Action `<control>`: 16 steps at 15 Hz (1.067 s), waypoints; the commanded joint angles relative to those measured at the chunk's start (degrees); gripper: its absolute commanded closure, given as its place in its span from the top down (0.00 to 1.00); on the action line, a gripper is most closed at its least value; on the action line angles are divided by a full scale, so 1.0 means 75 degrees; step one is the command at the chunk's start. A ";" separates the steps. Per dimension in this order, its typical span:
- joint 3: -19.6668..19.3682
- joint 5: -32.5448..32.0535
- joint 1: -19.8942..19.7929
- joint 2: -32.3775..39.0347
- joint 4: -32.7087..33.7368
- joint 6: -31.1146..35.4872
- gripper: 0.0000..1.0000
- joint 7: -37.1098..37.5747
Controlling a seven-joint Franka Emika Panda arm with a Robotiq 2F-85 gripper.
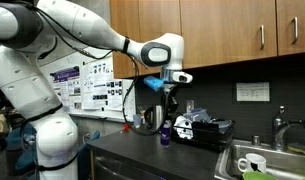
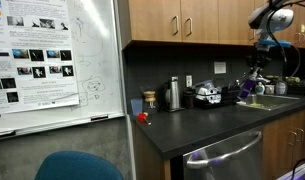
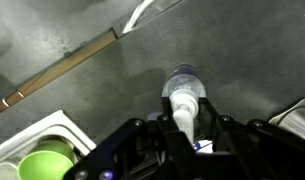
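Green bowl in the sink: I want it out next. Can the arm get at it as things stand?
Probably not yet: the pincer is shut on the bottle, so its jaws are taken, though nothing covers the green bowl.

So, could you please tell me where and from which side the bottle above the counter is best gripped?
Probably its white top, from above: the bottle seems to hang slightly tilted above the counter, and the top is slimmer than the body. The end effector is shut on it there.
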 commanded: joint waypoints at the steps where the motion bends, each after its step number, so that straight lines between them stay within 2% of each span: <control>1: -0.0977 0.0520 -0.0801 -0.0248 -0.0622 0.0036 0.08 -0.0537; 7: -0.2998 0.0754 -0.2378 -0.0432 -0.1384 -0.0146 0.08 -0.1532; 9: -0.3219 0.0789 -0.2679 -0.1018 -0.1369 -0.0184 0.08 -0.1513; 10: -0.3079 0.0722 -0.2794 -0.1435 -0.1312 -0.0154 0.08 -0.1531; 12: -0.2399 0.0508 -0.3140 -0.2370 -0.1476 -0.0036 0.08 -0.1294; 14: -0.1705 0.0387 -0.3167 -0.3064 -0.1645 0.0203 0.08 -0.1190; 16: -0.0797 0.0228 -0.3091 -0.3650 -0.1814 0.0420 0.08 -0.0886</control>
